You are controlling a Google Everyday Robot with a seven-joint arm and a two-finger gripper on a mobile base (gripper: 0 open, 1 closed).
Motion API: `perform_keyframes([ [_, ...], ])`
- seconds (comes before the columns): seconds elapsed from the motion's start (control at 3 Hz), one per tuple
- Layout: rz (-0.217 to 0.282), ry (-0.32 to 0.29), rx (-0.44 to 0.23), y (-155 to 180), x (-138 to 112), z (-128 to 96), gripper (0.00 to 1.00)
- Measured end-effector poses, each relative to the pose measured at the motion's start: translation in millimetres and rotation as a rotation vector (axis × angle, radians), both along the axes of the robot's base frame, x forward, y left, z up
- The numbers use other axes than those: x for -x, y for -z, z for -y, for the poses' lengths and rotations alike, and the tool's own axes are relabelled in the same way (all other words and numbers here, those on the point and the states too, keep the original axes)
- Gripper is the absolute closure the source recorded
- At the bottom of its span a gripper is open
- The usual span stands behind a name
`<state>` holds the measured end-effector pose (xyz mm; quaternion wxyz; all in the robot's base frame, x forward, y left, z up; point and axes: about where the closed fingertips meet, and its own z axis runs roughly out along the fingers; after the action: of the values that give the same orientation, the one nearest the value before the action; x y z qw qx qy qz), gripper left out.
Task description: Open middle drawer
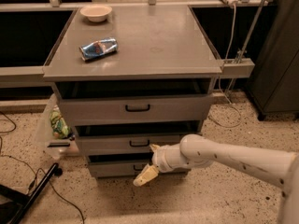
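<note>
The middle drawer (pixel 107 144) is a low grey front with a small black handle (pixel 139 143), second of three in the grey cabinet. A dark gap shows above its front. My gripper (pixel 146 174) is cream-coloured, at the end of a white arm coming in from the right. It hangs in front of the cabinet, just right of and below the middle drawer's handle and over the front of the bottom drawer (pixel 112 168). It holds nothing that I can see.
The taller top drawer (pixel 135 108) sits above. On the cabinet top (pixel 154 41) lie a crushed blue can (pixel 98 48) and a pale bowl (pixel 96 12). A bag of snacks (pixel 58 123) lies in a clear bin at the cabinet's left side. Black cables and a stand leg lie on the speckled floor at left.
</note>
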<state>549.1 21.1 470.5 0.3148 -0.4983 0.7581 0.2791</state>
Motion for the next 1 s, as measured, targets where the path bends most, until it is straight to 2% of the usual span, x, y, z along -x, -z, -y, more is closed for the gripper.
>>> perform_keyframes([
  [0.33,0.063,0.007,-0.031,-17.1,13.9,0.5,0.00],
  [0.67,0.168,0.060,-0.024,-26.7,-8.5,6.2,0.00],
  [1.0,0.218,0.092,-0.016,-22.7,-29.7,10.8,0.00],
])
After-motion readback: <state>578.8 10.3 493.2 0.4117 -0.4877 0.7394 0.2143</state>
